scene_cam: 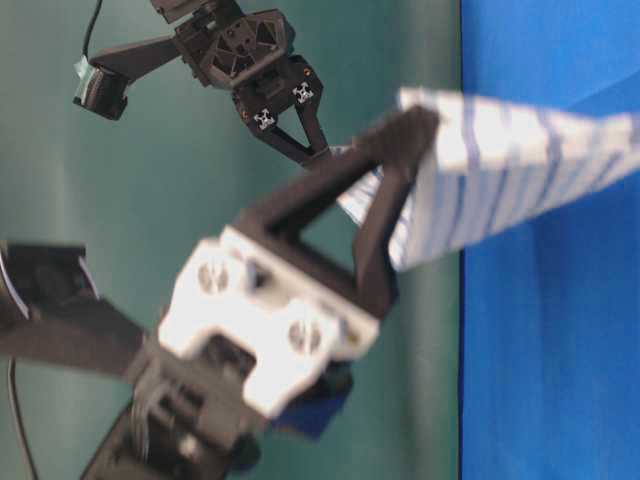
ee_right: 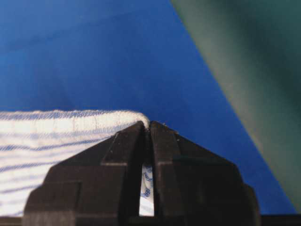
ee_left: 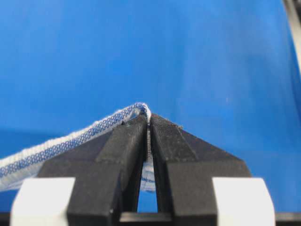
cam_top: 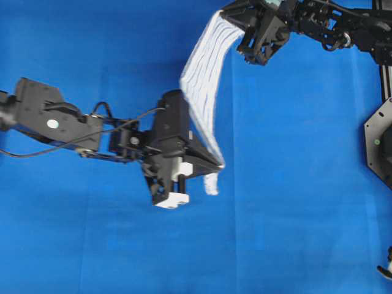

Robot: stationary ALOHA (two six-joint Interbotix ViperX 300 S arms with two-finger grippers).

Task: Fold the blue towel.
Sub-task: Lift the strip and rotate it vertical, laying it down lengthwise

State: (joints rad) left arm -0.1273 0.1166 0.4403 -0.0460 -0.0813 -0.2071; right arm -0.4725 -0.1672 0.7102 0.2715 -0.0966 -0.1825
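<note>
The towel (cam_top: 205,86), white with thin blue stripes, hangs stretched in the air between my two grippers, above the table. My left gripper (cam_top: 219,164) is shut on its near corner, with a small tail of cloth drooping below the fingertips. At the top of the overhead view my right gripper (cam_top: 231,13) is shut on the far corner. In the left wrist view the towel's hem (ee_left: 70,141) runs off to the left from the pinched jaws (ee_left: 148,120). The right wrist view has the towel (ee_right: 51,150) spreading left from the shut gripper (ee_right: 146,125). From table level the towel (scene_cam: 510,170) shows its striped face.
The plain blue table covering (cam_top: 294,202) lies under everything. A black frame and mount (cam_top: 380,141) stand along the right edge. A green backdrop (scene_cam: 130,180) rises behind the table.
</note>
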